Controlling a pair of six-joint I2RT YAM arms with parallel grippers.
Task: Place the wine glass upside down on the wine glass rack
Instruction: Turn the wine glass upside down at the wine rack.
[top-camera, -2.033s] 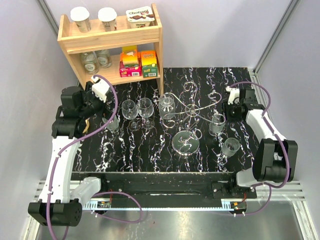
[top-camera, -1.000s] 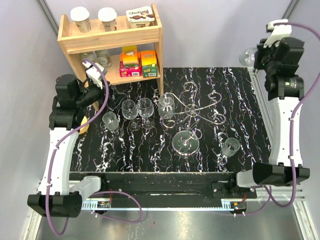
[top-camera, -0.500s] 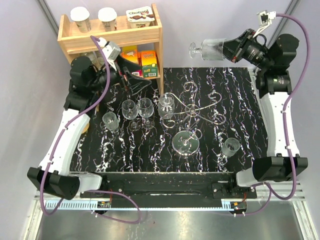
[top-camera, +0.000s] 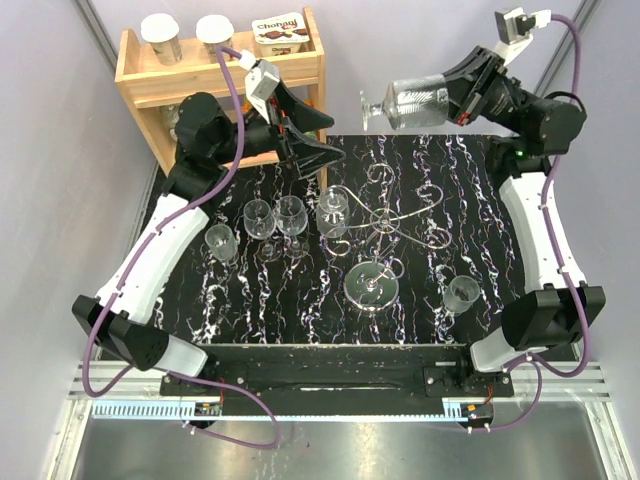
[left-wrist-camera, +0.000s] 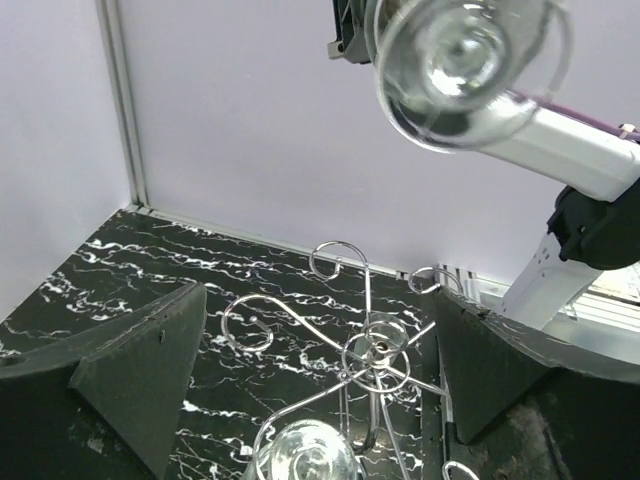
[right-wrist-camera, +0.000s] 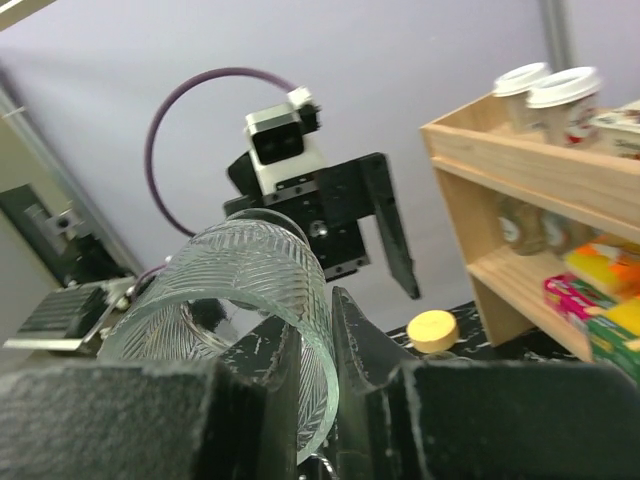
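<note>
Wine glass (top-camera: 415, 102) clamped horizontal in right gripper (top-camera: 460, 95), foot pointing left (left gripper (top-camera: 336, 138) gapes).

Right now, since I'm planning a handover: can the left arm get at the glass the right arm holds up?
Probably yes. The left gripper is open and faces the foot of the glass, with only air between them; the rack stands below. The right gripper holds the bowl.

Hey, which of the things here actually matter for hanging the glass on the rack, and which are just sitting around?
For the job:
- wine glass, gripped by the right gripper
- wine glass rack

Lying about:
- other glasses
- wooden shelf, with its cups and boxes
</note>
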